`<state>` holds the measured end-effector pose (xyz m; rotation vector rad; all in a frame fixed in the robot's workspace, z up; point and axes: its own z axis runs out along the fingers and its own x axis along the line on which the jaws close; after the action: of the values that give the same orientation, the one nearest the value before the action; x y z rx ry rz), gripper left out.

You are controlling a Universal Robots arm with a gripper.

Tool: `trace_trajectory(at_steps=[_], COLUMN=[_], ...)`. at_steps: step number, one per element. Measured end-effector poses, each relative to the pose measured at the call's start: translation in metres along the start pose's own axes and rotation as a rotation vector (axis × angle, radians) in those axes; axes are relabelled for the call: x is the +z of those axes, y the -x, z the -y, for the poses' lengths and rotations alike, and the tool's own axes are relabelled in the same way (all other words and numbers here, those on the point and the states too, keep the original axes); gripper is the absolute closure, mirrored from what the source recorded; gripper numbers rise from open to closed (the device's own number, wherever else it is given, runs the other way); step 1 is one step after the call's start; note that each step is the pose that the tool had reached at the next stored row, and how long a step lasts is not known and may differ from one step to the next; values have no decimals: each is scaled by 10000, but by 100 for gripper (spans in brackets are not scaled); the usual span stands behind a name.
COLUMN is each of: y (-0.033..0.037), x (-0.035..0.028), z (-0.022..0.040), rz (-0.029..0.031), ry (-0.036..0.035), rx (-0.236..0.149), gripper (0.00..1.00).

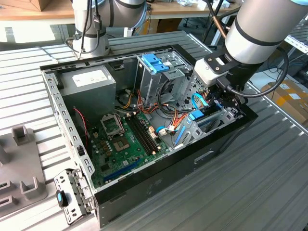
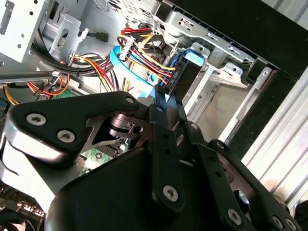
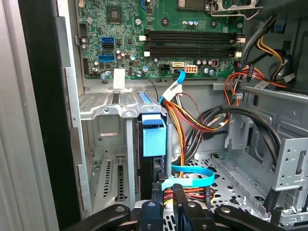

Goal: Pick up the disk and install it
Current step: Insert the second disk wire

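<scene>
Your pincer (image 3: 163, 211) sits low inside open computer case (image 1: 159, 185), at drive bay on exterior view's right. Fingers part open at disk (image 3: 153, 144), which stands on edge in bay slot beside metal bay wall (image 3: 103, 144). Blue rail end visible; label hidden. Arm (image 1: 260, 29) partly covers pincer in exterior view. Motherboard (image 1: 125, 139) lies beyond. Case rests on bench (image 1: 231, 192).
</scene>
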<state>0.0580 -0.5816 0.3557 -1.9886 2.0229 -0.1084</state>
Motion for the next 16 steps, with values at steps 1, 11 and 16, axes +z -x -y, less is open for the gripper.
trace_trajectory(at_steps=[1, 11, 16], y=[0, 0, -1], x=[0, 0, 6], z=[0, 0, -1], rz=[0, 3, -12], ry=[0, 0, 376], rx=[0, 1, 60], gripper=[78, 89, 89])
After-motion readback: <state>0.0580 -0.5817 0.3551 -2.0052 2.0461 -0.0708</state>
